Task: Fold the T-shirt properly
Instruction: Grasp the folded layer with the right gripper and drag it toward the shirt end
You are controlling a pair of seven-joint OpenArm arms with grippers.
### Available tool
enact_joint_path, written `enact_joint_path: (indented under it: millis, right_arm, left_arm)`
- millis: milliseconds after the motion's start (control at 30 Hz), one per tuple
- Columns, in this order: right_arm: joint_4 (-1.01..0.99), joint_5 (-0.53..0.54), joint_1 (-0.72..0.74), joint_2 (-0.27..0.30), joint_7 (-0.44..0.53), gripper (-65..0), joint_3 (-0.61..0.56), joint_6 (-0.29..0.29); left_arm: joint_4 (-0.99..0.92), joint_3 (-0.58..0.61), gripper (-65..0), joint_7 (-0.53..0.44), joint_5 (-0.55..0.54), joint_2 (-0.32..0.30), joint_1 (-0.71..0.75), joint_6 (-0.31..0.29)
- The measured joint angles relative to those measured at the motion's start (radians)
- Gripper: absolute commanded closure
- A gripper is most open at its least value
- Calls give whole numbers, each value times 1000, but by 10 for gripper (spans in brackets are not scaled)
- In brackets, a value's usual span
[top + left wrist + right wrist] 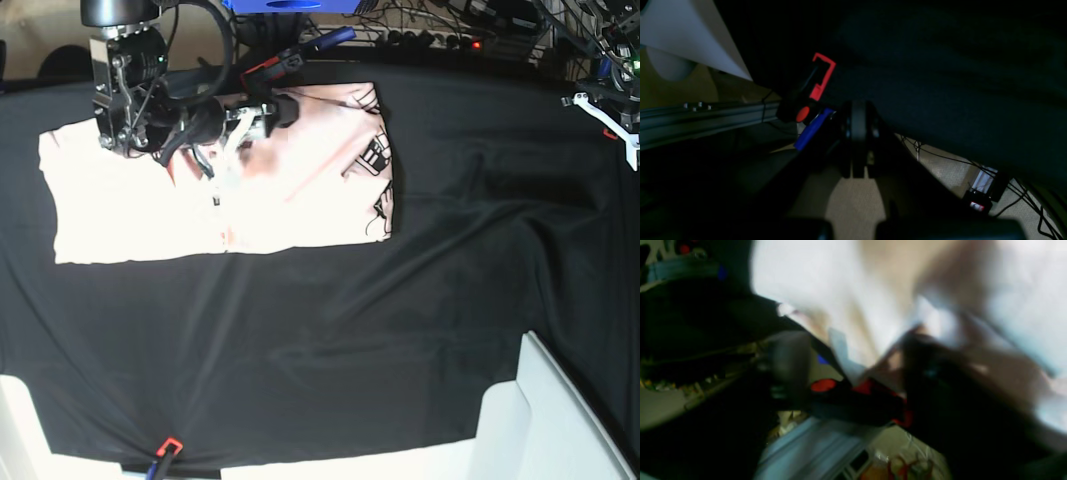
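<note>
The pale pink T-shirt (215, 175) lies partly folded at the far left of the desk, on the black cloth (330, 330). Black lettering shows along its right edge, too small to read. The right gripper (215, 170) hangs low over the shirt's middle; the wrist view is blurred, but its jaws are still open and do not yet grip the fabric. The left gripper (858, 140) sits off the desk's edge beside a red and blue clamp (811, 130), its jaws closed on nothing
</note>
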Motion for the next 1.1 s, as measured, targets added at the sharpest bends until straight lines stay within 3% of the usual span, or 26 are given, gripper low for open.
enact_joint_path:
  millis: [67,133,300,500,633,833,967,1100]
  right_arm:
    - [-2,5,0,-2,-5,-138,0,0]
    - [-2,5,2,-3,-3,-61,0,0]
    - [1,4,2,0,-7,-6,0,0]
    - [5,6,2,14,-8,-1,-3,-8]
    - [86,-3,-3,40,-11,-1,-1,-131]
    - [158,15,7,79,-24,-1,-3,-186]
    - [158,11,2,86,-37,-1,5,-285]
    - [158,14,2,85,-37,-1,5,-322]
  left_arm:
    - [0,0,0,0,0,0,0,0]
    - [0,0,0,0,0,0,1,0]
    - [0,0,0,0,0,0,2,0]
    - [0,0,0,0,0,0,0,0]
    - [0,0,0,0,0,1,0,0]
    - [0,0,0,0,0,0,0,0]
    - [0,0,0,0,0,0,0,0]
    - [0,0,0,0,0,0,-1,0]
